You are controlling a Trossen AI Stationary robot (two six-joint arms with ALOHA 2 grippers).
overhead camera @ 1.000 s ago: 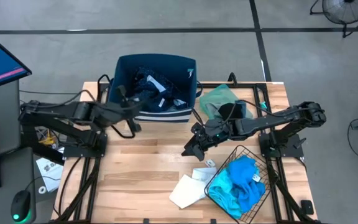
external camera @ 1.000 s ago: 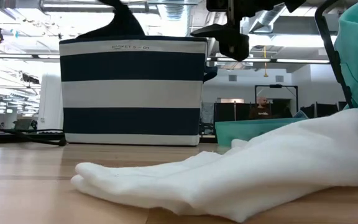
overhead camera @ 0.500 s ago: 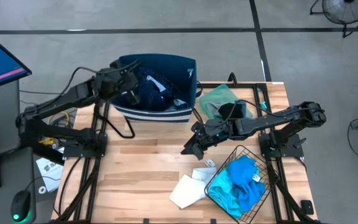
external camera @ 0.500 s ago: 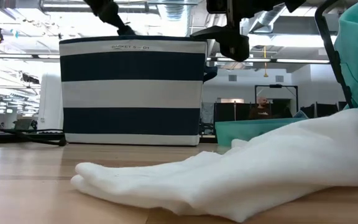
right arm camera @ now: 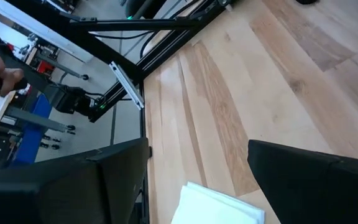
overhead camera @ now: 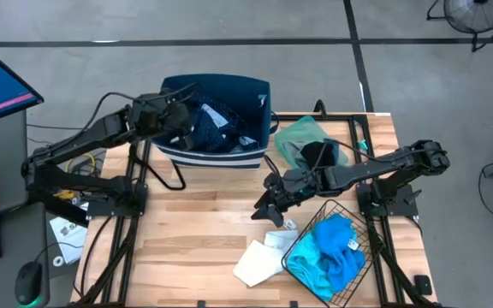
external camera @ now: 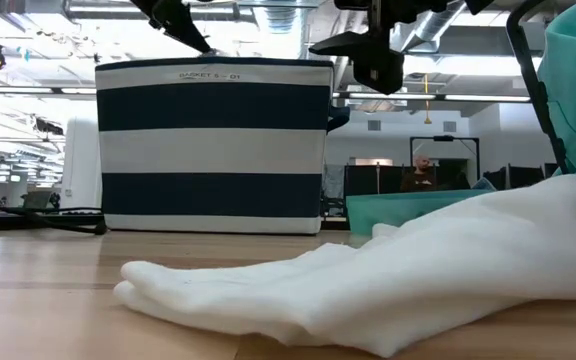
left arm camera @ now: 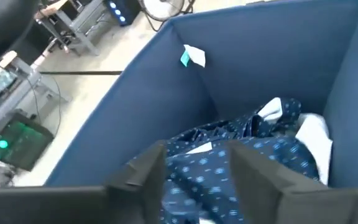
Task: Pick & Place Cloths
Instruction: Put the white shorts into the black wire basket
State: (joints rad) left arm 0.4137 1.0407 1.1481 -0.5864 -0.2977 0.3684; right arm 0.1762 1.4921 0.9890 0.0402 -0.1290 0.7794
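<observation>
Navy fabric with tiny white dots lies bunched inside the striped bin [overhead camera: 216, 128] at the back of the bench [overhead camera: 195, 231]. This dotted cloth [left arm camera: 241, 155] sits just beyond the fingers of the left pincer [overhead camera: 181, 130], which hangs over the bin's left rim. The wrist view shows those fingers parted with a gap between them and the cloth lying loose below, not clamped.

The right pincer [overhead camera: 265, 205] hovers above the middle of the bench with its jaws wide and empty, just beside the white cloth [overhead camera: 262, 255] that lies flat near the front edge. A turquoise cloth [overhead camera: 328, 252] fills the wire basket [overhead camera: 341, 214] at the front right, and a pale green container stands near the bin's right side.

All of these cloths look light, limp and easily crumpled, so they should drape and trail when lifted. The white cloth probably wants a pinch on a raised fold or its upturned edge, pressed down to the wood, since a flat sheet offers little to catch.
</observation>
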